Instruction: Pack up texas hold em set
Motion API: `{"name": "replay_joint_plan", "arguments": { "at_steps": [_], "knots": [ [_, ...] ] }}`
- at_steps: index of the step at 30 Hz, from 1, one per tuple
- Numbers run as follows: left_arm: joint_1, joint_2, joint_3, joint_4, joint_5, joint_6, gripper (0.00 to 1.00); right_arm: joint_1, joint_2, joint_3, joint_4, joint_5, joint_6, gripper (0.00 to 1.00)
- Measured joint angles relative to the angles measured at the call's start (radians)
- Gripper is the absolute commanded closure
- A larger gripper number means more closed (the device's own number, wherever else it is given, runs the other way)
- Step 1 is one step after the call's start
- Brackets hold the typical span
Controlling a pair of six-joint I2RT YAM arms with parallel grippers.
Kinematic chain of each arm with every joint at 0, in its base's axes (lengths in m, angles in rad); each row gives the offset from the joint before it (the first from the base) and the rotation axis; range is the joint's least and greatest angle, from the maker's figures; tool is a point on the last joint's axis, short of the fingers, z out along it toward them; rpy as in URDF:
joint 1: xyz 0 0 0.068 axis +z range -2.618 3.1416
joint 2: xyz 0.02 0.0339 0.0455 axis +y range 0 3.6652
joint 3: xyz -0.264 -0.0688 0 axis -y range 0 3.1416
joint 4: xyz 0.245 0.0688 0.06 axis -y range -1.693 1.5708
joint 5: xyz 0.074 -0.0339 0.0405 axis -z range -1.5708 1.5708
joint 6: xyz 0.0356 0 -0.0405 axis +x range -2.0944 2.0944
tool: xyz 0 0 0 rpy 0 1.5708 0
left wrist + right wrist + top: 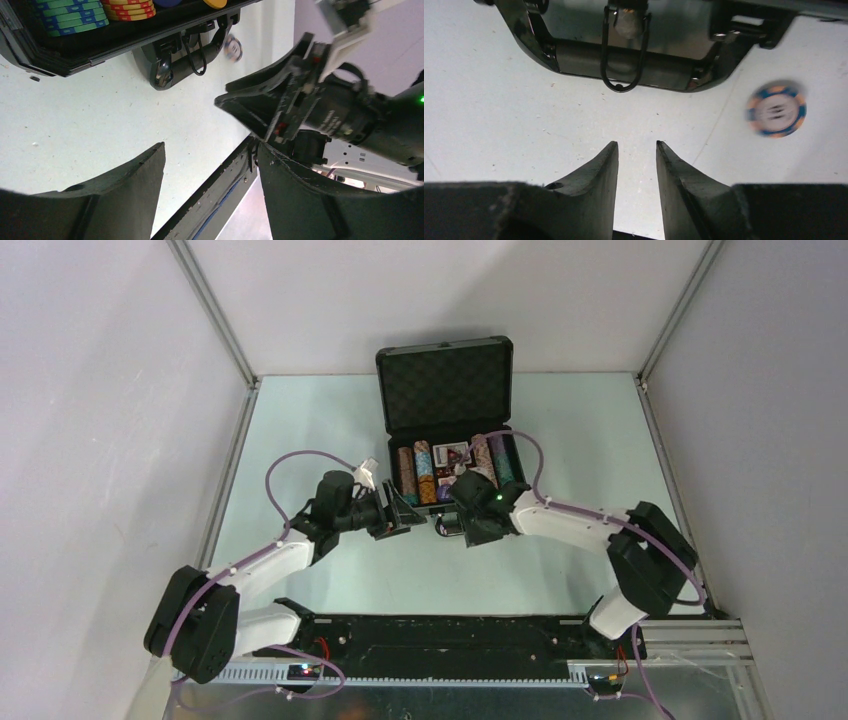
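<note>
**Entry: Texas hold em set, part packed, one chip loose**

- **Left gripper** (404,513): hovers low over the bench (320,430), just before the case's near-left corner. Its fingers (125,190) are spread wide with nothing between them.
- **Briefcase** (445,390): sits at the middle of the bench, towards the far side.
  - Its long axis runs left to right.
  - The foam-lined lid stands up at the back, so the open mouth faces up and towards the arms.
  - The handle (624,65) is on the near edge, pointing at the arm bases.
- **Contents**: rows of striped chips (427,478) lie on edge, and each row runs near to far. Card decks (450,453) sit between the rows.
- **Loose chip** (776,109): a blue-and-orange one, flat on the bench outside the case, just beside the handle's end.
- **Right gripper** (636,147): sits low before the handle. Its fingers stand only narrowly apart and hold nothing (the chip lies off to one side of them, not between).

**Step in hand (judged):** collecting the stray chip, with the lid not yet shut.

**Next move calls for:**
- Move the right fingers sideways until they are over the chip.
- Open them enough to straddle its rim.
- Come down squarely, since a flat disc offers little edge and may skid.
- Carry it to a chip row, then fold the lid forward.
</note>
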Motion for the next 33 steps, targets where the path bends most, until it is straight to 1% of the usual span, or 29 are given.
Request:
{"name": "replay_joint_plan", "arguments": {
  "at_steps": [3,5,8,12,15,18,20,22,23,25,29,33],
  "knots": [
    [0.000,0.000,0.000,0.000,0.000,0.000,0.28,-0.032,-0.056,0.000,-0.007,0.000,-0.012,0.61],
    [0.000,0.000,0.000,0.000,0.000,0.000,0.28,-0.052,-0.078,0.006,-0.013,-0.001,-0.022,0.59],
    [0.000,0.001,0.000,0.000,0.000,0.000,0.28,-0.085,-0.085,0.022,-0.023,0.000,-0.031,0.54],
    [0.000,0.003,0.000,0.000,0.000,0.000,0.28,-0.136,-0.086,0.023,-0.030,0.000,-0.045,0.51],
    [0.000,0.003,0.000,0.000,0.000,0.000,0.28,-0.191,-0.098,-0.005,-0.023,-0.003,-0.050,0.45],
    [0.000,0.003,0.000,0.000,0.000,0.000,0.28,-0.286,-0.132,-0.061,-0.019,-0.004,-0.053,0.44],
    [-0.003,0.003,0.000,0.000,0.000,0.000,0.28,-0.355,-0.147,-0.086,-0.020,-0.001,-0.053,0.46],
    [-0.013,0.003,0.000,0.000,-0.003,0.001,0.28,-0.409,-0.151,-0.096,-0.019,0.003,-0.053,0.52],
    [-0.023,0.003,0.000,0.000,-0.006,0.001,0.28,-0.434,-0.151,-0.101,-0.016,0.003,-0.052,0.57],
    [-0.052,0.003,0.005,-0.003,-0.018,0.002,0.28,-0.482,-0.154,-0.116,-0.003,0.000,-0.052,0.62],
    [-0.137,0.023,0.029,-0.007,-0.061,0.010,0.29,-0.583,-0.154,-0.150,0.027,-0.019,-0.049,0.69],
    [-0.224,0.082,0.061,-0.008,-0.106,0.017,0.29,-0.666,-0.152,-0.161,0.061,-0.043,-0.050,0.74]
  ]
}}
